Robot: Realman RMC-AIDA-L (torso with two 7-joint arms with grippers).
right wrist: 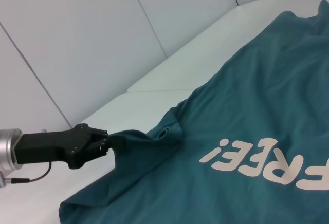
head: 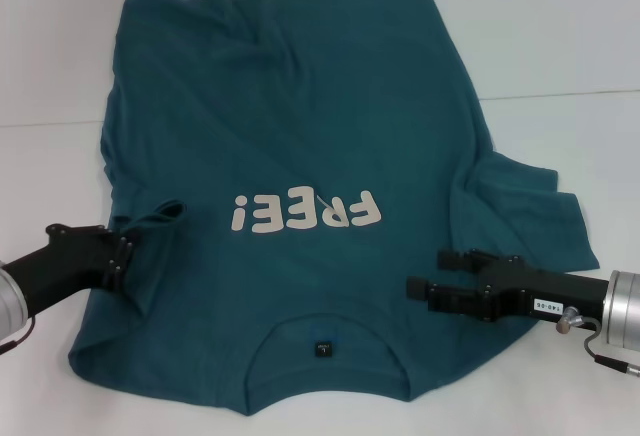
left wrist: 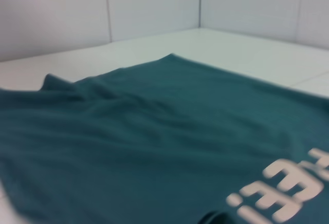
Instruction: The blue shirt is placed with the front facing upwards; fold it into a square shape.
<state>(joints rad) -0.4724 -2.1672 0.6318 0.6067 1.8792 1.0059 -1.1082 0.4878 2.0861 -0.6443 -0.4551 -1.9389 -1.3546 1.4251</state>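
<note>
pinching left sleeve of blue shirt with left gripper, lifting it for an inward fold; right gripper hovering over right shoulder, fingers wide open, holding nothing.

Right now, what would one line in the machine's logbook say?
blue shirt: flat on table, print up | left claw: shut on left sleeve, pulling it inward | right claw: over shirt near collar, holding nothing

shirt on table, collar nearest robot
</note>
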